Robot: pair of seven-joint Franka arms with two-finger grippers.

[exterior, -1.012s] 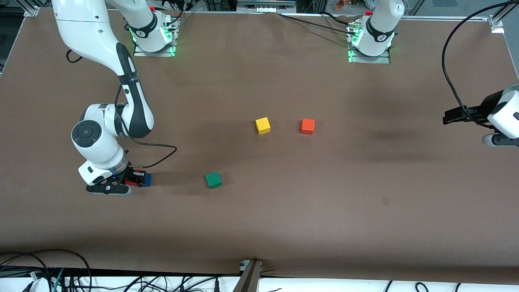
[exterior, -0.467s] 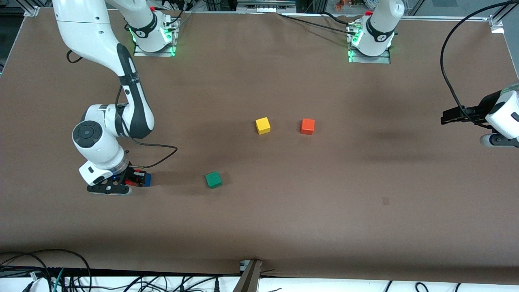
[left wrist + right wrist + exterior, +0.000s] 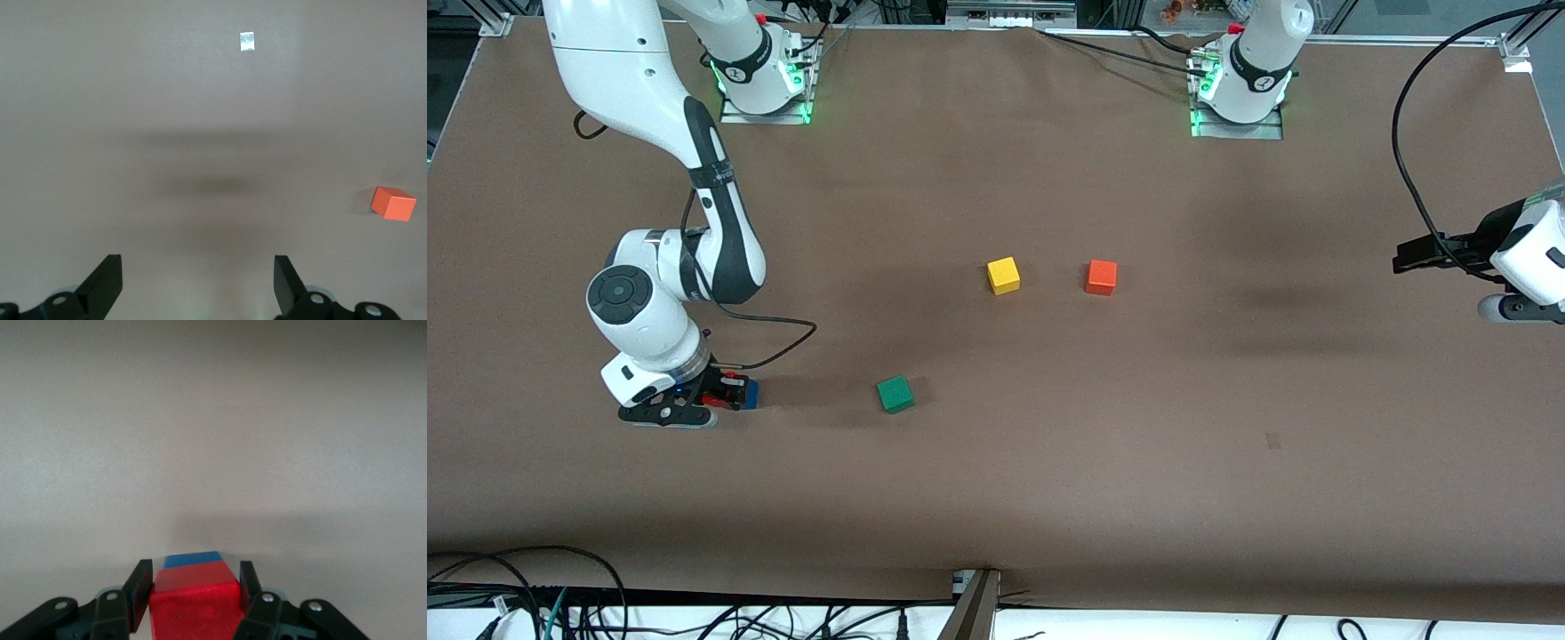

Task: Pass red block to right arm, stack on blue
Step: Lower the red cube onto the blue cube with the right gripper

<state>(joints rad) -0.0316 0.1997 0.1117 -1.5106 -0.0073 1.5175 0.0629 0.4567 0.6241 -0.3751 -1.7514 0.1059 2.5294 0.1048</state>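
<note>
My right gripper [image 3: 720,397] is low at the right arm's end of the table, shut on the red block [image 3: 710,401]. In the right wrist view the red block [image 3: 195,603] sits between the fingers [image 3: 139,590], resting on the blue block [image 3: 193,559], whose edge shows just past it. The blue block [image 3: 751,394] peeks out beside the gripper in the front view. My left gripper [image 3: 1409,256] is open and empty, held in the air at the left arm's end of the table; its fingers [image 3: 107,280] are wide apart over bare table.
A green cube [image 3: 895,394] lies beside the stack, toward the table's middle. A yellow cube [image 3: 1003,276] and an orange cube [image 3: 1101,277] lie mid-table; the orange cube also shows in the left wrist view [image 3: 393,203]. A black cable [image 3: 774,347] trails by the right wrist.
The right wrist has stayed still while the gripper stays at the stack. The left gripper has drifted a little toward the table's middle.
</note>
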